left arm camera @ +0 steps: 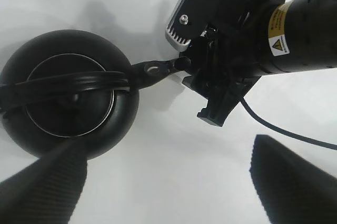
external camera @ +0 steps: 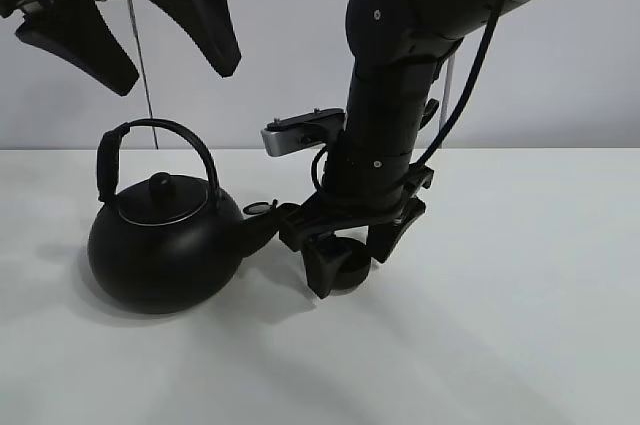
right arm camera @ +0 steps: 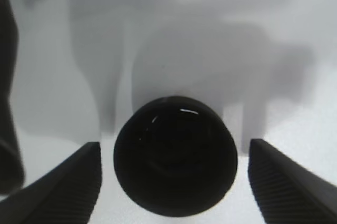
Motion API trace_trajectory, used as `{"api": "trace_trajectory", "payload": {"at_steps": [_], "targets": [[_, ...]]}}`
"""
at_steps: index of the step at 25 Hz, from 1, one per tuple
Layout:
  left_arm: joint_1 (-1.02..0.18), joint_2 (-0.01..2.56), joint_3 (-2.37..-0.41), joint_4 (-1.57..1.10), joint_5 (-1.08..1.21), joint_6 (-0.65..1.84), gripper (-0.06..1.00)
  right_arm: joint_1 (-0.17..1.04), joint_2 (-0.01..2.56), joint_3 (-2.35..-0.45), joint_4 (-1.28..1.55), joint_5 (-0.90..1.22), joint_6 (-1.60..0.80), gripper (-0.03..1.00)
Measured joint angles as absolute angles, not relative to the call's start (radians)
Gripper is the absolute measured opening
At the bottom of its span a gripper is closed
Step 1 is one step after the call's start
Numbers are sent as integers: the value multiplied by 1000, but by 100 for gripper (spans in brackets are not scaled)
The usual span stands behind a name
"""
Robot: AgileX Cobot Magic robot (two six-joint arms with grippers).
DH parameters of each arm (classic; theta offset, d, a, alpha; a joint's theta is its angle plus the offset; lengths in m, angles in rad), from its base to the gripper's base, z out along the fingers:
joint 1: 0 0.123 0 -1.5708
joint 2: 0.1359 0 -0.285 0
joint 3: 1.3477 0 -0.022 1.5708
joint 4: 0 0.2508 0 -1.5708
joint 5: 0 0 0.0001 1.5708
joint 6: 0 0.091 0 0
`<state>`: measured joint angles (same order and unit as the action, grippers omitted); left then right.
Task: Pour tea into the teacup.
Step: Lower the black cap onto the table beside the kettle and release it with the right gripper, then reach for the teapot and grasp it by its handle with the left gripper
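Observation:
The small matte black teacup (external camera: 351, 276) stands on the white table just right of the kettle's spout (external camera: 262, 225). My right gripper (external camera: 353, 263) is lowered over the teacup and open. In the right wrist view the teacup (right arm camera: 175, 161) sits between the fingers (right arm camera: 68, 187), with a small gap on each side. The round black kettle (external camera: 165, 245), with an arched handle and lid, stands on the table at the left. My left gripper (external camera: 177, 75) hangs open and empty high above the kettle. The left wrist view shows the kettle (left arm camera: 68, 95) from above and my left gripper (left arm camera: 168, 192).
The right arm (left arm camera: 263, 39) stands close to the kettle's spout (left arm camera: 158, 70). The white table (external camera: 520, 325) runs back to a pale wall (external camera: 560, 95). A thin cable (external camera: 140, 55) hangs behind the kettle.

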<state>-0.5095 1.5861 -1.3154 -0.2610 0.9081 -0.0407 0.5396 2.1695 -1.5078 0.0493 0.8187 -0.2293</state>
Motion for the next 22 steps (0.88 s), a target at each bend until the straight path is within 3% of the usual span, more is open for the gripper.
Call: {"api": "trace_trajectory", "payload": {"at_steps": [4,9,18,22], "targets": [[-510,1586,-1315,-261,908,-41,61,540,2156,-1508,36,843,-204,60],[-510,1586,-1315,-261,907,-41,61,520,2064,-1508,-16,904,-142,62],[-510,1586,-1315,-261,906,-41,61,335,1896,-1508,94,1000,33,62],[-510,1586,-1315,-261,905,-41,61,318,1850,-1508,131,1020,52,62]]}}
